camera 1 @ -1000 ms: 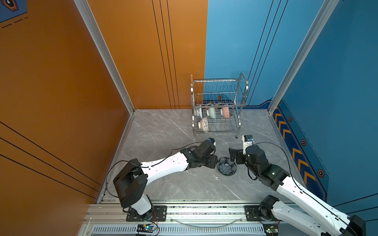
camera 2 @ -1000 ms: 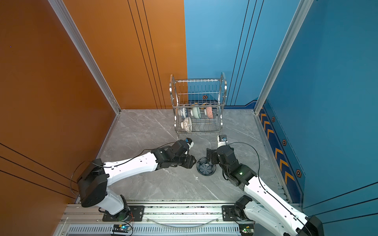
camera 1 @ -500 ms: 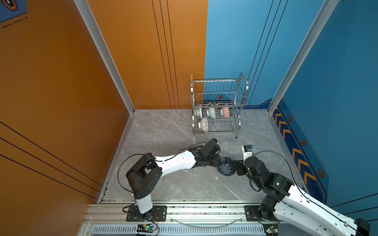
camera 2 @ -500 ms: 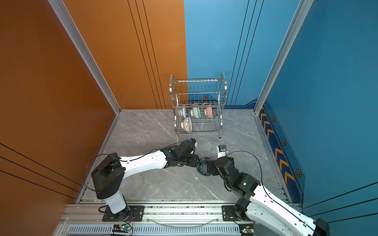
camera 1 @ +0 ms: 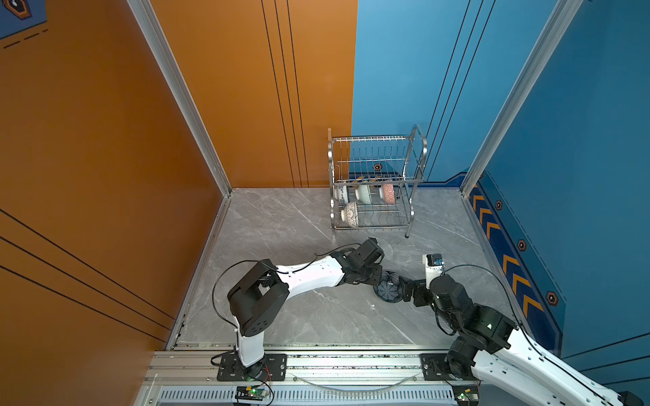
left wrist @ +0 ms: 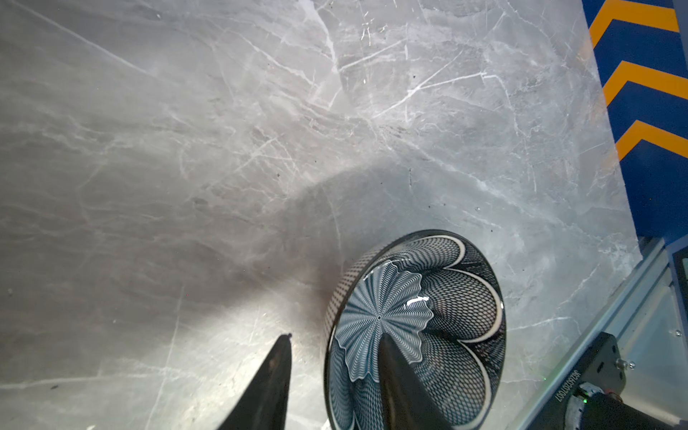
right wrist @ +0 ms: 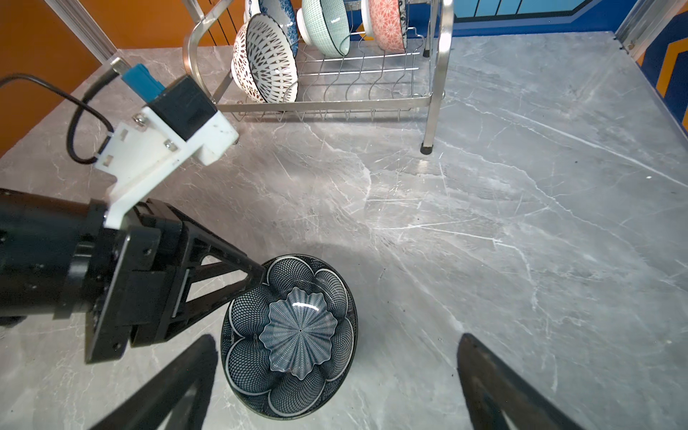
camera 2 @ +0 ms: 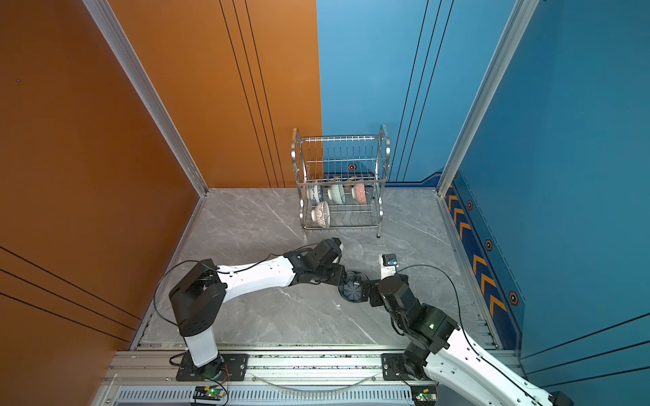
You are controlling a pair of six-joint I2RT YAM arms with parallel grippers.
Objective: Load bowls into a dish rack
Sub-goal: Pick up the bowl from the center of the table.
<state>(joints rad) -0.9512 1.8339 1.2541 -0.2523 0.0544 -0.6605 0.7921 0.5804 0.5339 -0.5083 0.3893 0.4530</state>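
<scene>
A dark navy petal-patterned bowl lies on the grey floor between my two arms. My left gripper straddles its rim. One finger is inside the bowl and the other finger is outside, with a gap to the wall. My right gripper stands wide open, with the bowl close to one finger. The dish rack holds lattice, blue-floral, mint and reddish bowls upright on its lower shelf.
The rack stands against the blue back wall, its upper shelf bare. An orange wall bounds the left side, and a blue wall with orange chevrons bounds the right. A metal rail runs along the front edge.
My left gripper has moved right onto the bowl's rim and its jaws have narrowed. The right gripper has drawn back toward the front and stays wide open. The bowl has barely shifted.
</scene>
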